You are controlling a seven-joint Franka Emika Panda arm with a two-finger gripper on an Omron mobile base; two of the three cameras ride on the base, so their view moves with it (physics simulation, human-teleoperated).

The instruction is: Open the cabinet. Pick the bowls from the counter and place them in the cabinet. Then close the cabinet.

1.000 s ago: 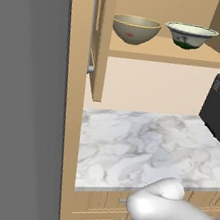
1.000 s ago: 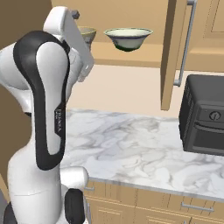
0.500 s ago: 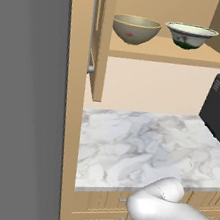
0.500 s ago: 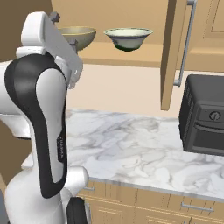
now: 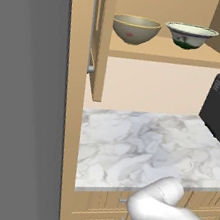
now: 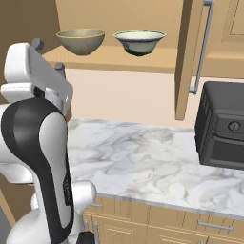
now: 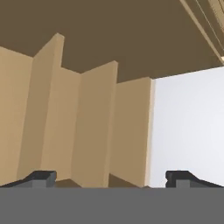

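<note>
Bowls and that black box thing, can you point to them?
Tan-brown ceramic bowl (image 5: 135, 30), left base view, front wall.
Cream-white ceramic bowl with green tint (image 5: 190, 36), left base view, front wall.
Black countertop oven (image 6: 223, 126), right base view, front face.

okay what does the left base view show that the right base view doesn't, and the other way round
Left base view: a tall grey panel along the left side, and the cabinet's left door with its bar handle.

Right base view: the right door swung open with its handle, the front of the black microwave with its knob, and the arm's dark-and-white upper links.

Both: the tan bowl and the pale bowl on the cabinet shelf, the marble counter, and the lower wooden cabinets.
</note>
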